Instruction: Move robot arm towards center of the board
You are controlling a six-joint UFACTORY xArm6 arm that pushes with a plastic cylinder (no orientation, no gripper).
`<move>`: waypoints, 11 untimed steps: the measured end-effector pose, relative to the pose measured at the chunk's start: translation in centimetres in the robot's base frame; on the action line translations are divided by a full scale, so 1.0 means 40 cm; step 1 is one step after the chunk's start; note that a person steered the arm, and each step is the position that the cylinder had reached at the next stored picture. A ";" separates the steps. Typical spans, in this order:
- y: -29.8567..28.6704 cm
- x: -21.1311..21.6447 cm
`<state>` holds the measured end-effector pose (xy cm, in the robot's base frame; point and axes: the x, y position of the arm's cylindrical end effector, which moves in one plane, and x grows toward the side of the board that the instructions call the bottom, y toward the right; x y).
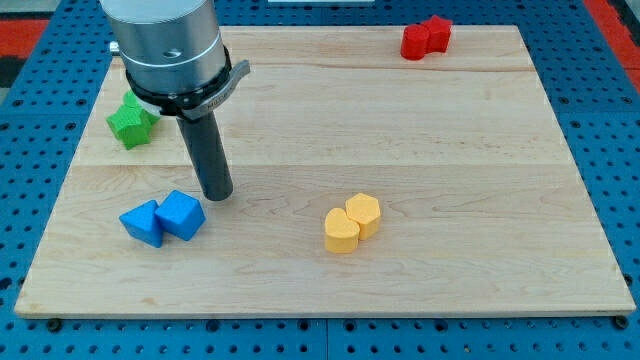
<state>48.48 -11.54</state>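
My tip (218,195) rests on the wooden board (420,150) in its left half, left of the board's middle. Two blue blocks lie just below it: a cube (181,214) and an angular one (142,222), touching each other. The tip stands a little above and to the right of the blue cube, apart from it. A green star block (131,120) lies at the view's left. Two yellow blocks, a heart (341,231) and a rounded one (364,213), touch each other right of the tip.
Two red blocks (425,38) sit together at the board's top right edge. The arm's grey body (168,45) fills the top left. A blue pegboard surface (600,120) surrounds the board.
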 end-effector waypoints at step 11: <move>0.249 -0.197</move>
